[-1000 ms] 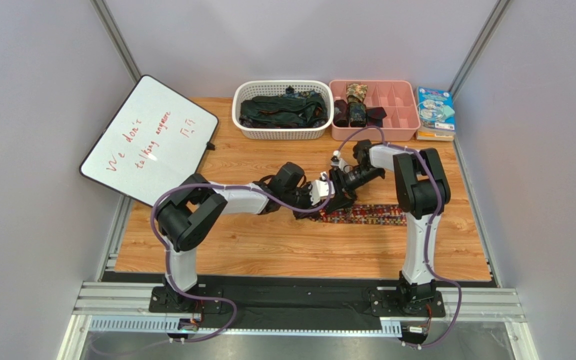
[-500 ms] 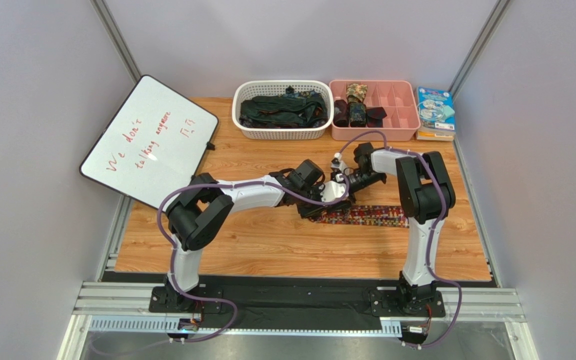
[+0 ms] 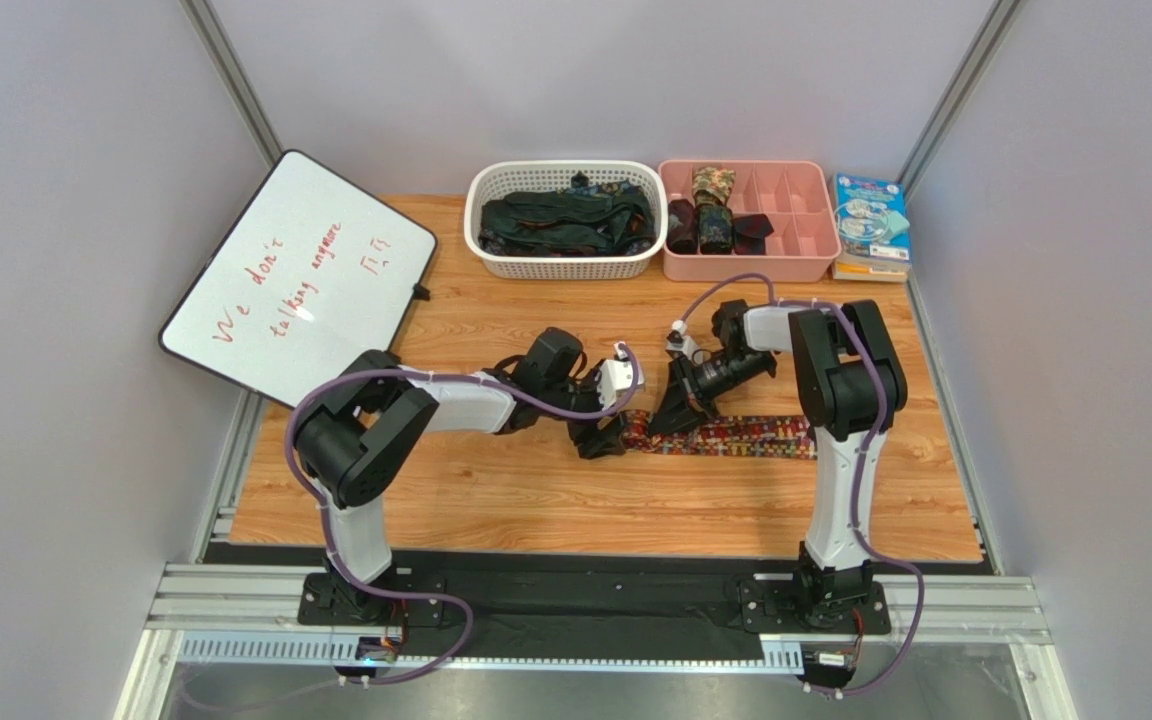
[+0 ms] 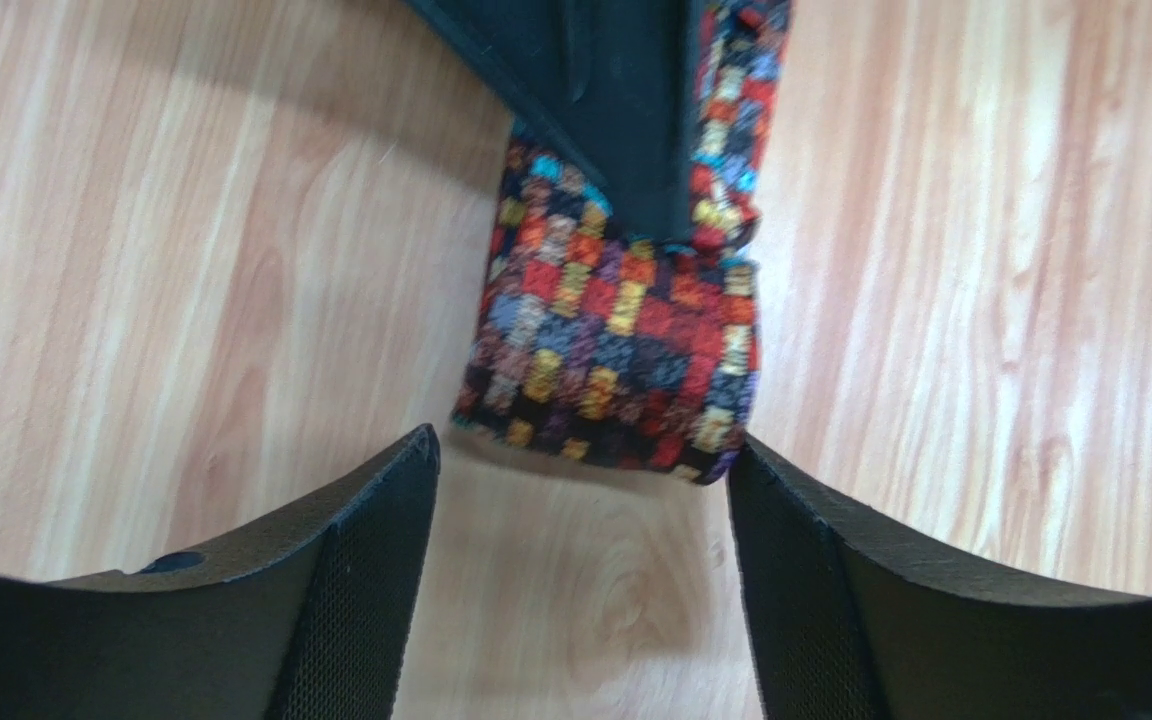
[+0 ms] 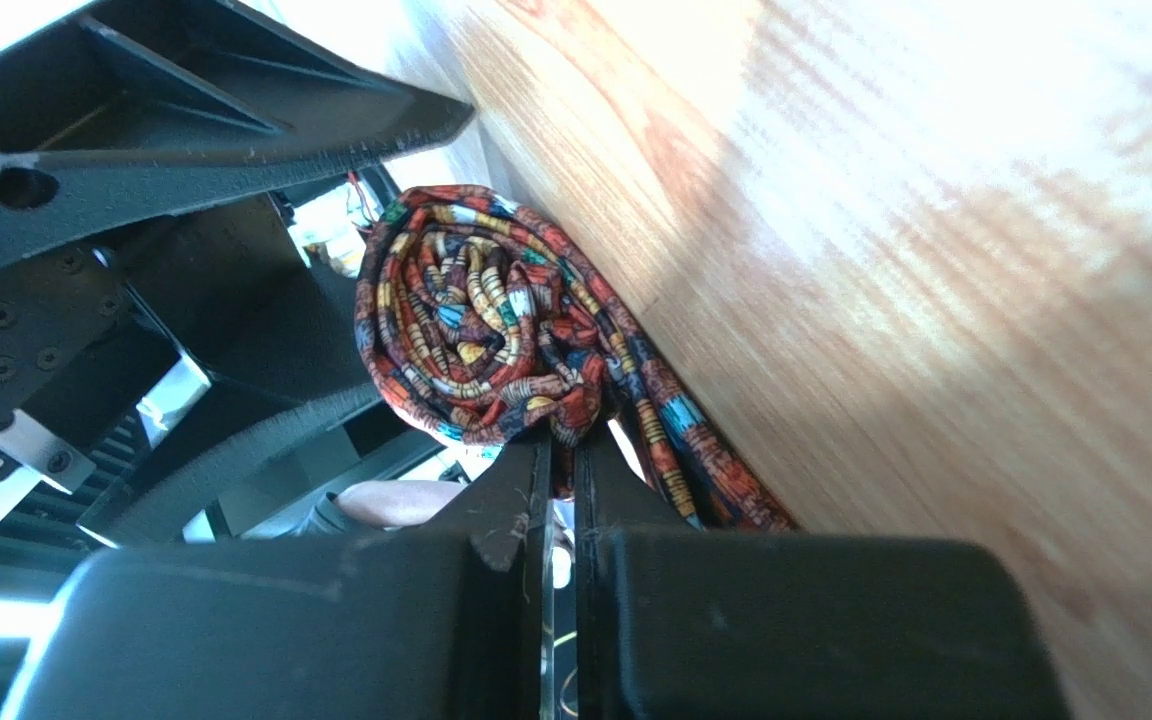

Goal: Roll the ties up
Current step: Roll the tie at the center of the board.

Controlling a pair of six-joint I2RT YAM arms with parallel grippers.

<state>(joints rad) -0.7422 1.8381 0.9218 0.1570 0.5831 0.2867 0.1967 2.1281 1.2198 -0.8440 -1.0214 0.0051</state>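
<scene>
The patterned red-orange tie (image 3: 732, 435) lies flat on the table, its left end rolled into a small coil (image 4: 612, 345). The coil also shows in the right wrist view (image 5: 477, 323). My right gripper (image 3: 683, 402) is shut, pinching the coil's edge (image 5: 560, 443). My left gripper (image 3: 602, 432) is open and empty, its fingertips just short of the coil on either side (image 4: 582, 450). The right gripper's black fingers (image 4: 597, 75) lie over the tie behind the coil. Dark ties fill the white basket (image 3: 567, 267). Rolled ties (image 3: 705, 210) sit in the pink tray (image 3: 800, 270).
A whiteboard (image 3: 297, 278) leans at the back left. A stack of booklets (image 3: 871, 222) lies at the back right. The white basket and the pink tray stand along the table's far edge. Grey walls close in both sides.
My left gripper has drawn back to the left, off the coil, and now stands open. My right gripper has closed on the coil, which now rests on the table.
</scene>
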